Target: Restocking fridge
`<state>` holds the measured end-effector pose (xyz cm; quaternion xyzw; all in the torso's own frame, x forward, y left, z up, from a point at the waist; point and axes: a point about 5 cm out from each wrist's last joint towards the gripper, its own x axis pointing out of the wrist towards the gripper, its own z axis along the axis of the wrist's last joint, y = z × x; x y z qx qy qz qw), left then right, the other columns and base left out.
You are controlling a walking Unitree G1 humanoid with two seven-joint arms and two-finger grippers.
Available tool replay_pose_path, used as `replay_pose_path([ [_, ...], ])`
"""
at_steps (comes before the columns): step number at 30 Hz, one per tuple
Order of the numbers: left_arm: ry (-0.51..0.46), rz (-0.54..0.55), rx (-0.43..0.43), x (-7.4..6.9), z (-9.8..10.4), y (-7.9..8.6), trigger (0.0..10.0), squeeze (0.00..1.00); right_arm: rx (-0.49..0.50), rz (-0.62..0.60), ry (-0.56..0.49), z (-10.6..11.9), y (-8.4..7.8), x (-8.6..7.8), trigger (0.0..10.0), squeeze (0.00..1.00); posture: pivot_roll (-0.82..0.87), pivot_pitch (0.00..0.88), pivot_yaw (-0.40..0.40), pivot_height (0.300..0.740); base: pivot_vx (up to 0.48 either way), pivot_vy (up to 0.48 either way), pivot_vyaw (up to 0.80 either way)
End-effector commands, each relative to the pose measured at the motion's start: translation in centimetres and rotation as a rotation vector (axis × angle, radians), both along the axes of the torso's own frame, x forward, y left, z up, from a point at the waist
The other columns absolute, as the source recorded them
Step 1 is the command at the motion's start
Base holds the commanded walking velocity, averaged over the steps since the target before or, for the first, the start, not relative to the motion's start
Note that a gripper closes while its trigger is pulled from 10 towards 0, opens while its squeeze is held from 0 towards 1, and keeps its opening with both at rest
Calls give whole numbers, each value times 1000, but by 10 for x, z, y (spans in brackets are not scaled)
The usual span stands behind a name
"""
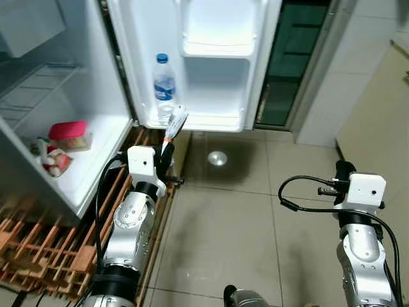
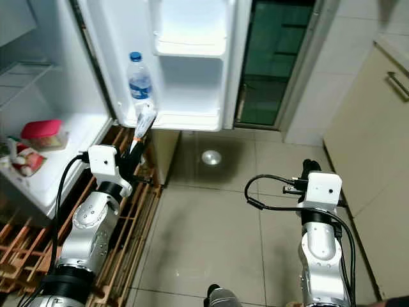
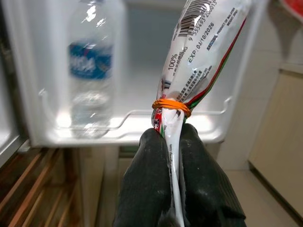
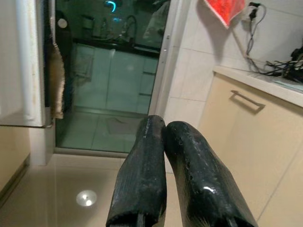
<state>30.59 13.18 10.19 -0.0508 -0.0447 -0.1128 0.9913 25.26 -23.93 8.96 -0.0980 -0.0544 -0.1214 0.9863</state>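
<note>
The left gripper (image 3: 174, 137) is clamped on the tied neck of a rubber-banded plastic packet (image 3: 199, 56), whose long axis rises toward the fridge-door bottom shelf (image 1: 217, 118), just beside the water bottle (image 1: 164, 86). The right gripper (image 4: 163, 130), fingers pressed together and empty, hangs well apart from that shelf, so the left arm looks the nearer one.

My head pair looks down, sharing the fridge door (image 1: 204, 64) | left wrist faces it close | right wrist faces the far doorway (image 4: 109, 85)

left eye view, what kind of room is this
Most likely a home kitchen. An open fridge has a water bottle in its door shelf and a red-lidded food box on a shelf inside, the floor is tiled, and a beige cabinet stands on the right.
</note>
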Motion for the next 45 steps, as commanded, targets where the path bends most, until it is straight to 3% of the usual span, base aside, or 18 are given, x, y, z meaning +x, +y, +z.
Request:
replay_pose_path([
  [1,-27,-14,13,4,10,-5,10000,0,-11,12,-13,4,2,3,10000,180,-172,0,31,740,0,0,0],
  [22,-19,-79,14,6,10,-16,10000,0,-22,16,18,0,1,2,10000,165,-187,0,38,740,0,0,0],
  [37,-53,-89,-1,7,16,-19,10000,0,-31,22,19,0,1,4,10000,173,-191,0,36,740,457,0,0],
  [45,-43,-70,-3,11,16,-12,10000,0,-33,28,19,0,1,5,10000,169,-190,0,35,740,0,0,0],
])
